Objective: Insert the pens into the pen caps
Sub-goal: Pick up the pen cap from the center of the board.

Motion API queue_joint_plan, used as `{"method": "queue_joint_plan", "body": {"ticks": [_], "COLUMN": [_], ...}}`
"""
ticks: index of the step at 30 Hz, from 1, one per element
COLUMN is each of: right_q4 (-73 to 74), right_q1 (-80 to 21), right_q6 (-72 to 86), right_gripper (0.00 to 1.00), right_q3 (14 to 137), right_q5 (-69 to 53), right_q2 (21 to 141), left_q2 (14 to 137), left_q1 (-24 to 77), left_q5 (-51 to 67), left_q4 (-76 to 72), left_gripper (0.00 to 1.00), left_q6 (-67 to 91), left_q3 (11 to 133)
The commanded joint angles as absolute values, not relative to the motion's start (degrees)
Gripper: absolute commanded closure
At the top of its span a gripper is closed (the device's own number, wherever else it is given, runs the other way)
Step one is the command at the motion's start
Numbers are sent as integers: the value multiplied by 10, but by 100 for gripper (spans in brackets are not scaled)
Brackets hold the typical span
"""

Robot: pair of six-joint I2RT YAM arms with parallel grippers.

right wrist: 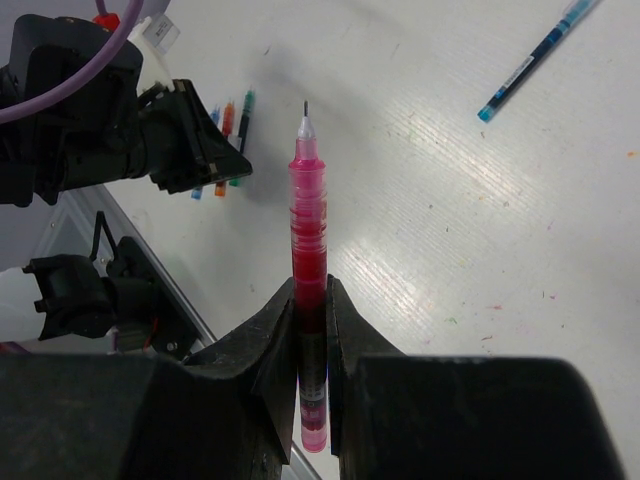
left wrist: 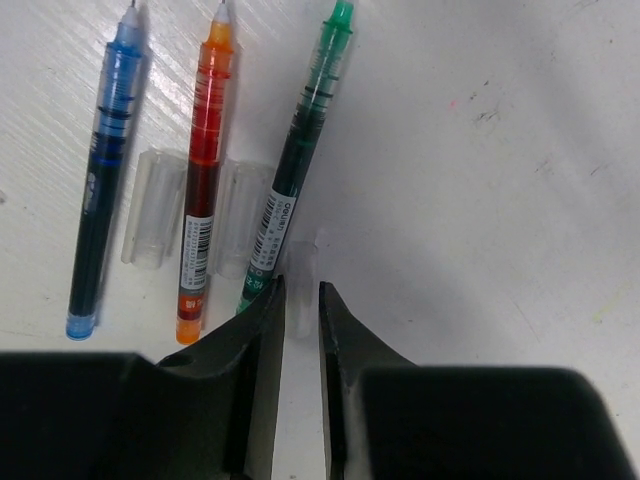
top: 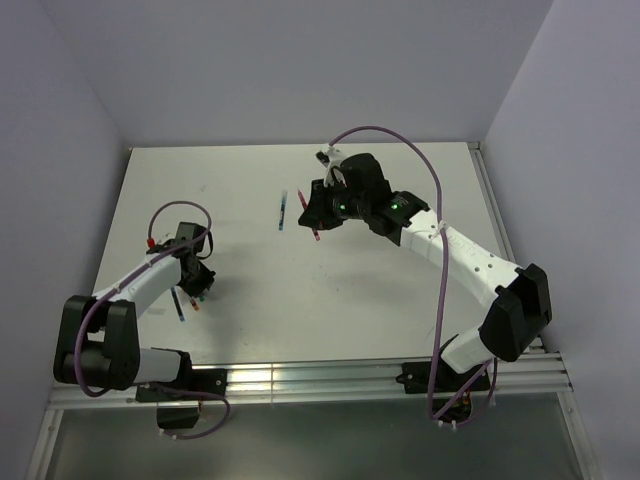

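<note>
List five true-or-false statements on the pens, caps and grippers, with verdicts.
The right gripper is shut on a red pen. True.
That pen's tip is capped. False: the tip is bare.
A blue pen, an orange pen and a green pen lie side by side before the left gripper. True.
The caps beside them are solid black. False: they are clear.
All pens lie by the left gripper. False: a lone blue pen lies near the right gripper.
</note>
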State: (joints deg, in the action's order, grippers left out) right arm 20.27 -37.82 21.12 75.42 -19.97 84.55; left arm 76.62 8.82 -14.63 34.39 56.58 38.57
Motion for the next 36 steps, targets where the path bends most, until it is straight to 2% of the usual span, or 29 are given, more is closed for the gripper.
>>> {"method": "queue_joint_plan", "body": {"ticks": [1, 12, 22, 36], "right_q4": [195, 197, 201, 203], "right_q1": [-374, -374, -375, -374], "right_q6": [201, 200, 200, 198], "right_gripper": [100, 100, 100, 100], "right_q3": [759, 761, 763, 765], "right_q5": [-201, -199, -195, -194], "right_q2": [845, 850, 855, 861], "left_q2": [775, 796, 858, 850], "left_q1": [86, 97, 195, 209], "left_q5": [-134, -102, -105, -109], "left_q4": [323, 289, 270, 276], "left_gripper": [78, 85, 86, 71], "left_q6": [557, 553, 575, 565], "left_q3": [380, 377, 415, 428]}}
